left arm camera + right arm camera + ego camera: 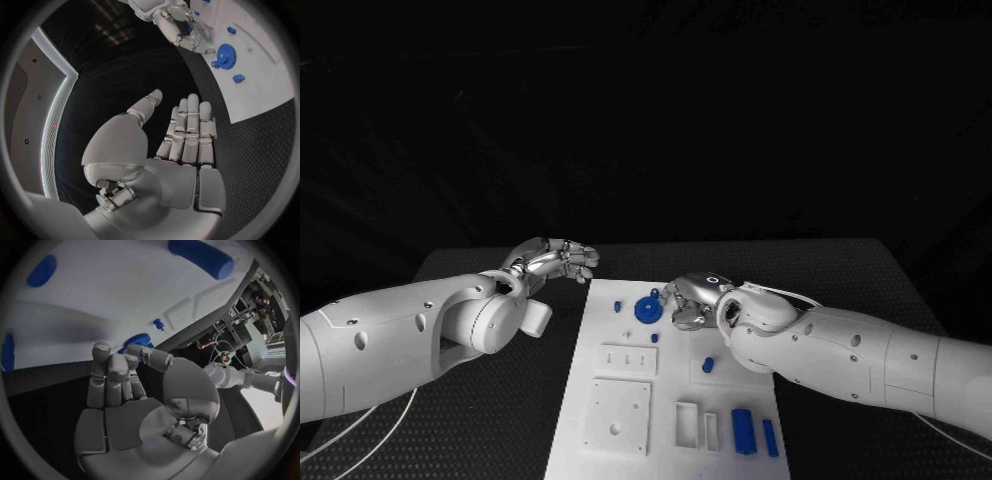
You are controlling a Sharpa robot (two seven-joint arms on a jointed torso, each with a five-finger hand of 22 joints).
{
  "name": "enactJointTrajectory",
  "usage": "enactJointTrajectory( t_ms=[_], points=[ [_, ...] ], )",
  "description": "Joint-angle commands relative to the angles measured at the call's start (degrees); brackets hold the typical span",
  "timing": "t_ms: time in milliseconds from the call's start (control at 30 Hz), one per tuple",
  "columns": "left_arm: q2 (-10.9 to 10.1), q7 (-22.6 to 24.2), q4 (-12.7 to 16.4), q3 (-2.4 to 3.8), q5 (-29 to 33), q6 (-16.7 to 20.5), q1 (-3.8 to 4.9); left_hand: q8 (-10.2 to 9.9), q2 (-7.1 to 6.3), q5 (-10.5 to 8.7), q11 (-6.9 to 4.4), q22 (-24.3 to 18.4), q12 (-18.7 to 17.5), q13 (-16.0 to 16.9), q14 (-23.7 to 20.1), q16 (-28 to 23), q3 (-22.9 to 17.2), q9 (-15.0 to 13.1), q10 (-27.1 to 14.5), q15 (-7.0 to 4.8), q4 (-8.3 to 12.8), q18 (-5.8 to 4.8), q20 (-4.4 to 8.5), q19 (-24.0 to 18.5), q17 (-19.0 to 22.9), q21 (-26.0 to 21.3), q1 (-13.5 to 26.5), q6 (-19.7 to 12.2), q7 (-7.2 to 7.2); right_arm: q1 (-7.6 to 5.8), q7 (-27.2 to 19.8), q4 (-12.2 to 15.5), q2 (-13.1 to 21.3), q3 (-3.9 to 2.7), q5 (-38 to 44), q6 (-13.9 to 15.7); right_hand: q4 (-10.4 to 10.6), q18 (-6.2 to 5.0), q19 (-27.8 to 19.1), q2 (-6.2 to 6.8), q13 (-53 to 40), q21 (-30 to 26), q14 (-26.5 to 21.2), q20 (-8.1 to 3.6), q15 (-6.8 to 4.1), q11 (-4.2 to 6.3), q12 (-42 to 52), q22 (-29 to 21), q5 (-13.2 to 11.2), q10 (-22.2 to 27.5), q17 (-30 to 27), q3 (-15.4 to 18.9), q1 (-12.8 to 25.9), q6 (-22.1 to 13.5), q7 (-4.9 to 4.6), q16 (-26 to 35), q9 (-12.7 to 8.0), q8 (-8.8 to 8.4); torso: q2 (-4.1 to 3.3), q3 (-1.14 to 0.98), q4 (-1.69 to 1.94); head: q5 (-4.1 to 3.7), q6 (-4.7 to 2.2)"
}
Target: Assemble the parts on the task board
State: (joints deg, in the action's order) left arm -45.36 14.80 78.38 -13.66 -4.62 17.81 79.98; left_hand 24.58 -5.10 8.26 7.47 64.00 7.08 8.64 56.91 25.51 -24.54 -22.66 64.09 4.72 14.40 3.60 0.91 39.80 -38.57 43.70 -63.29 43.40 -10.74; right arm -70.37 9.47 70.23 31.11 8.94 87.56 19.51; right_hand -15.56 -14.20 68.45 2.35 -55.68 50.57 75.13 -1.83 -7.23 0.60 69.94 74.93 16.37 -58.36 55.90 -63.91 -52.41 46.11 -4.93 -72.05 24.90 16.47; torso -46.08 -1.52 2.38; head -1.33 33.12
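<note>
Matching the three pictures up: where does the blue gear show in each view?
Head view: blue gear at the task board's far end, just left of the right hand.
Left wrist view: upper right, on the board.
Right wrist view: partly hidden behind the fingertips.
Shared landmark: the right hand beside it.

One white task board (625,420) lies on the desk (488,440), and two robot hands are in view: the left robot hand (553,260) and the right robot hand (692,300). Seven blue parts can be counted on the board: a gear (648,309), four small pieces (615,307) (655,338) (708,365), and two upright blocks (743,431) (770,437) at the near right.
</note>
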Motion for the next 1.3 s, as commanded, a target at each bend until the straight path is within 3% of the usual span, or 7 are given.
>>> enactJointTrajectory(
  t_ms=[33, 133, 233, 333, 567, 933, 1300],
  points=[
    [-0.04, 0.81, 0.02, 0.04, -0.18, -0.31, 0.05, -0.13, -0.08, -0.13, -0.05, -0.09, -0.29, 0.1, 0.17, -0.24, -0.1, -0.1, -0.35, 0.12, 0.37, 1.12, -0.09, -0.3, -0.08, 0.32, 0.46, -0.37, -0.04, -0.1, -1.38, 0.49, 1.01, -0.06, -1.85, 7.95, 0.25, -0.8, 0.23, 0.56, 0.0, 0.33, 0.05, -0.41, 0.15, 0.33, -0.08, 0.9, -0.62, 0.95, 0.11, -0.69, -0.56, -0.32, -0.46, 0.26, -0.05, 0.07, 0.02, 0.03, -0.04, -0.1, -0.25],
    [-0.05, 0.91, -0.11, 0.04, -0.18, -0.29, 0.05, -0.12, -0.22, -0.22, -0.04, -0.1, -0.3, 0.1, 0.16, -0.27, -0.04, -0.12, -0.36, 0.13, 0.38, 1.1, -0.1, -0.33, -0.1, 0.34, 0.59, -0.38, -0.03, -0.5, -4.35, 1.18, 1.83, -0.21, -5.22, 11.12, 1.03, -0.8, 0.66, 2.44, 0.13, 0.41, 0.21, -0.66, 0.4, 0.01, -0.15, 0.83, -2.78, 0.78, 0.17, 0.05, -1.68, -0.63, -0.72, 0.31, -0.02, 0.11, 0.04, -0.01, -0.08, -0.17, -0.46],
    [0.0, 0.96, -0.27, 0.04, -0.19, -0.29, 0.05, -0.12, -0.28, -0.26, -0.02, -0.12, -0.3, 0.11, 0.15, -0.28, -0.03, -0.14, -0.36, 0.14, 0.4, 1.1, -0.1, -0.34, -0.11, 0.36, 0.64, -0.39, -0.02, -0.67, -6.36, 3.01, 3.59, -1.33, -7.04, 12.47, 2.65, -0.8, 1.33, 6.42, 0.2, 0.64, 0.46, -0.83, 0.6, -0.49, -0.03, 0.8, -13.56, 0.41, 0.3, 4.22, -2.3, -1.15, -1.02, 0.26, 0.15, 0.21, 0.06, -0.04, -0.08, -0.42, -0.7],
    [-0.09, 1.03, -0.43, 0.04, -0.2, -0.19, 0.05, -0.12, -0.4, -0.32, 0.06, -0.13, -0.32, 0.12, 0.12, -0.32, -0.02, -0.16, -0.37, 0.15, 0.46, 1.11, -0.1, -0.38, -0.13, 0.37, 0.68, -0.38, -0.03, -1.27, -7.66, 4.37, 5.64, -2.9, -9.39, 11.87, 2.16, -0.8, 1.61, 10.34, 0.11, 1.0, 0.58, -1.1, 0.92, -0.75, 0.24, 0.94, -13.59, 0.24, 0.45, 12.03, -2.32, -1.13, -1.35, 0.14, 0.56, 0.69, 0.06, -0.08, -0.09, -0.67, -1.05],
    [0.13, 1.06, -1.08, 0.03, -0.74, -0.97, 0.04, 0.25, -0.79, -0.53, 0.25, -0.18, 0.01, 0.29, 0.0, -0.45, -0.02, -0.36, 0.23, 0.21, 0.52, 1.09, -0.14, -0.53, -0.17, 0.4, 0.81, 0.25, 0.19, -2.81, -11.97, 5.47, 11.26, -3.58, -14.78, 6.46, 0.78, -0.8, 1.09, 12.13, 0.06, 0.9, 0.43, -1.21, 1.77, -1.52, 0.28, 0.99, -13.4, 0.46, 0.57, 18.0, -2.9, 0.18, -2.49, 0.16, 1.14, 1.71, 0.28, -0.18, -0.51, -1.4, -1.56],
    [0.46, 1.07, -1.86, 0.02, -2.54, -2.73, -0.34, 1.78, -0.99, -0.82, -1.99, -0.5, 2.9, 2.07, 0.3, -0.7, -0.92, -1.27, 5.53, 0.16, 1.15, 1.1, -0.19, -0.92, -0.77, 1.03, 0.47, 3.86, 1.55, -2.16, -17.2, 1.65, 15.32, -3.54, -17.86, 1.55, -0.78, -0.8, -0.81, 9.61, 0.12, -0.29, -0.37, -0.32, 2.72, -2.42, 0.27, 0.79, -12.39, 1.8, 0.8, 28.76, -6.67, 3.06, -3.4, 0.68, 1.09, 2.32, 0.98, -0.75, -1.67, -1.68, -1.47],
    [0.44, 1.17, -1.78, 0.03, -2.62, -2.61, -0.68, 1.02, -1.49, -0.76, -1.52, -0.76, 2.25, 2.23, 0.4, -0.78, -1.15, -1.11, 4.35, 0.11, 1.84, 1.04, -0.12, -0.99, -1.1, 1.33, -0.24, 3.26, 1.22, 0.84, -18.55, -1.69, 15.64, -3.45, -17.72, 0.45, -0.9, -0.8, -1.34, 9.5, 0.26, -0.57, -0.59, -0.07, 2.76, -2.46, 0.28, 0.88, -9.46, 2.21, 0.96, 33.02, -7.45, 3.29, -3.43, 0.89, 0.56, 1.68, 1.09, -1.22, -2.18, -1.4, -1.12]
  ],
)
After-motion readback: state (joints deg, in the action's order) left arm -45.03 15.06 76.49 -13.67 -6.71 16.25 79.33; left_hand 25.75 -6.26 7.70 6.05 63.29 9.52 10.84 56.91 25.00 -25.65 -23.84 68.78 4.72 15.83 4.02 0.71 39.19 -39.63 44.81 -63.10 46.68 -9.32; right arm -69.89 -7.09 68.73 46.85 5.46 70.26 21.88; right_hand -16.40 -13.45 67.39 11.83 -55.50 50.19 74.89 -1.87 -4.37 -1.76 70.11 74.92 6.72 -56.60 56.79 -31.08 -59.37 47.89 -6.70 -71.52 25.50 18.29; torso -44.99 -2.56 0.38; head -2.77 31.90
